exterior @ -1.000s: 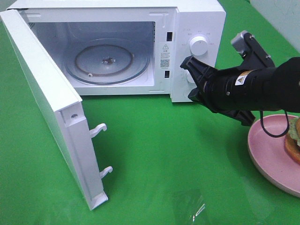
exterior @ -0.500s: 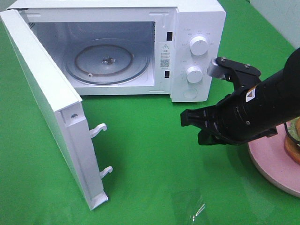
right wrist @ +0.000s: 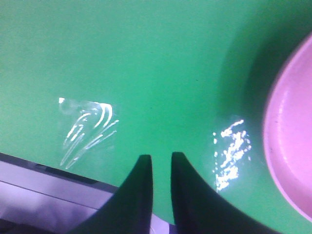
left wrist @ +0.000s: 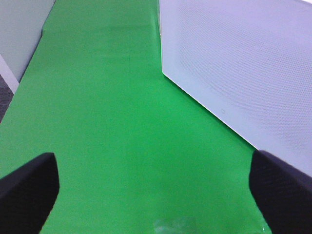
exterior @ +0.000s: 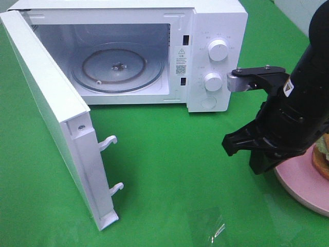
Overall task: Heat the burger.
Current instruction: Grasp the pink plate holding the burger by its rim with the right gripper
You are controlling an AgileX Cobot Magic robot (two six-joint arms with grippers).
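Only the high view shows the burger (exterior: 323, 154): frilly green lettuce over an orange-brown bun, cut off by the frame edge and partly hidden behind my right arm. It sits on the pink plate (exterior: 298, 185) at the right of the green surface (exterior: 169, 170). My right wrist view catches just the plate's rim and my right end effector (right wrist: 160, 157), fingers a slit apart, gripping nothing. My left end effector (left wrist: 152, 158) gapes wide beside the microwave door (left wrist: 243, 63). The microwave (exterior: 218, 20) stands open, its glass turntable (exterior: 118, 67) inside.
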